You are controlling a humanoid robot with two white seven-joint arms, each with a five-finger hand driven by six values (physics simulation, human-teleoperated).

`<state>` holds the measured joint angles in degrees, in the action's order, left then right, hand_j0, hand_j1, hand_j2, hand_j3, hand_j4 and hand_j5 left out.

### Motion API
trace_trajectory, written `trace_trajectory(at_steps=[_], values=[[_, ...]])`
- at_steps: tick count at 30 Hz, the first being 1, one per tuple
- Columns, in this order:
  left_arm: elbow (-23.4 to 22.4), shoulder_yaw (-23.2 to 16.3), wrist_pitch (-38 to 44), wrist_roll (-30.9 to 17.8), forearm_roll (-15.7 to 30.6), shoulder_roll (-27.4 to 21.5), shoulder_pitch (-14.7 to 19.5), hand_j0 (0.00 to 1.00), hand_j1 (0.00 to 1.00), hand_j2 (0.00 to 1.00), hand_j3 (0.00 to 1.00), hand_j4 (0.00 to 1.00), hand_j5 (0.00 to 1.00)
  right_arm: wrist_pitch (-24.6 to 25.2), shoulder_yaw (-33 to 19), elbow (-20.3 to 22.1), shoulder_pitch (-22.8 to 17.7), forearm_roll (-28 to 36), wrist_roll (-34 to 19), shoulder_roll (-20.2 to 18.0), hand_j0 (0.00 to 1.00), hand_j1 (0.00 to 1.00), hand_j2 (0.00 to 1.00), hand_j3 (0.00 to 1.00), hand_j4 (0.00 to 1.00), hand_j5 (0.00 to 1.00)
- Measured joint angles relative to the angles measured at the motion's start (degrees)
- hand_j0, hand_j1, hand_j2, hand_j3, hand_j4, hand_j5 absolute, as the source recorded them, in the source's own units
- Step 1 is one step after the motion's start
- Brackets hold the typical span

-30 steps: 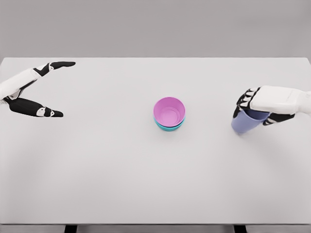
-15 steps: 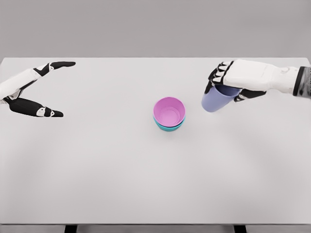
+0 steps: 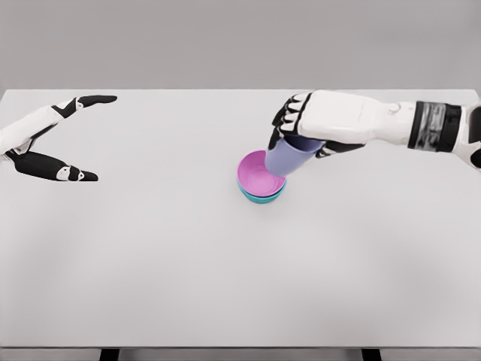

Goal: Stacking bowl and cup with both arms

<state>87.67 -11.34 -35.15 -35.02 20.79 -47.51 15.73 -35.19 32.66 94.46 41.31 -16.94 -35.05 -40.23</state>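
Your right hand point(image 3: 301, 129) is clamped around the rim end of the lilac cup point(image 3: 288, 159), fingers wrapped over its top, and it holds the cup tilted above the right edge of the pink bowl point(image 3: 259, 174). That bowl sits nested in a teal bowl point(image 3: 261, 198) near the middle of the white table point(image 3: 225, 286). The cup's base overlaps the pink rim from this view; you cannot tell from the head camera whether it is touching the bowl or hanging clear above it.

Your left hand point(image 3: 52, 143) rests well apart at the table's left edge, fingers spread and holding nothing.

Watch the tilt. If you let go with the cup leaning like this, its base will probably catch the near rim and the cup will tip out onto the table instead of seating. If you push down off-centre, you risk shoving the two bowls sideways, since nothing braces them. Level the cup over the bowl's middle first. A late release could also drag the cup back out with your fingers.
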Motion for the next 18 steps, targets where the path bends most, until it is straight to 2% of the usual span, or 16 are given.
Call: trace_trajectory(at_steps=[7,18], values=[[0.0,0.0,0.0,0.0,0.0,0.0,0.0,1.0,1.0,1.0,1.0,1.0,1.0,0.0,1.1,0.4,0.1,-0.1,0.0,2.0,0.66,0.66,0.66,0.66,0.66,0.66],[0.0,0.0,0.0,0.0,0.0,0.0,0.0,1.0,1.0,1.0,1.0,1.0,1.0,0.0,3.3,-1.4,0.5,-4.7,0.0,3.7,0.66,0.66,0.66,0.66,0.66,0.66]])
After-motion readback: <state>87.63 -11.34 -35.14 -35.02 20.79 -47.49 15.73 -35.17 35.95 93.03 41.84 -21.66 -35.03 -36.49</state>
